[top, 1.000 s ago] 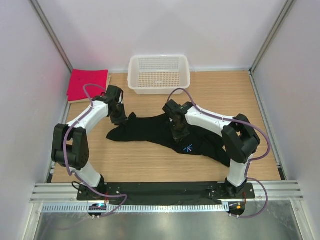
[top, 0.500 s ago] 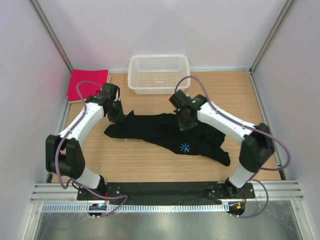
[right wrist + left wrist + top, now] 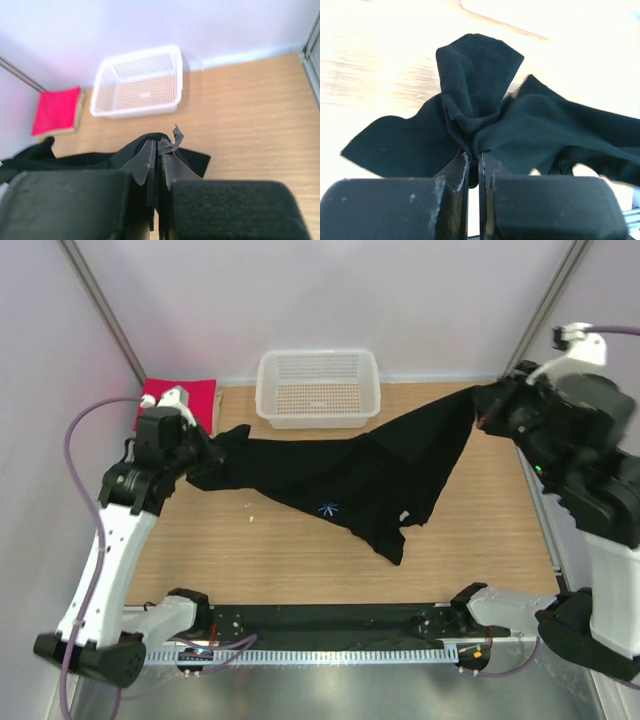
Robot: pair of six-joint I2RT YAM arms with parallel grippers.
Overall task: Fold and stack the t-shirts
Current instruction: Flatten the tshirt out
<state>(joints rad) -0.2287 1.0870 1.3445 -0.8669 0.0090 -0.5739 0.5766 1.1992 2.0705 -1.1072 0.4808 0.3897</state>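
left gripper [image 3: 473, 160] is clenched on one bunched end of the black t-shirt [image 3: 370, 475], right gripper [image 3: 157, 150] pinched tight on the other. the shirt spans between them over the table [image 3: 480, 530]. the pink-red shirt [image 3: 195, 398] lies folded far left, near the white mesh basket [image 3: 318, 355].

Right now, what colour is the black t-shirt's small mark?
Blue mark on black t-shirt; best in top external view.

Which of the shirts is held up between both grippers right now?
The black t-shirt: pinched by the left gripper and the right gripper, it hangs stretched between them. The pink-red shirt lies folded, untouched, in the far left corner.
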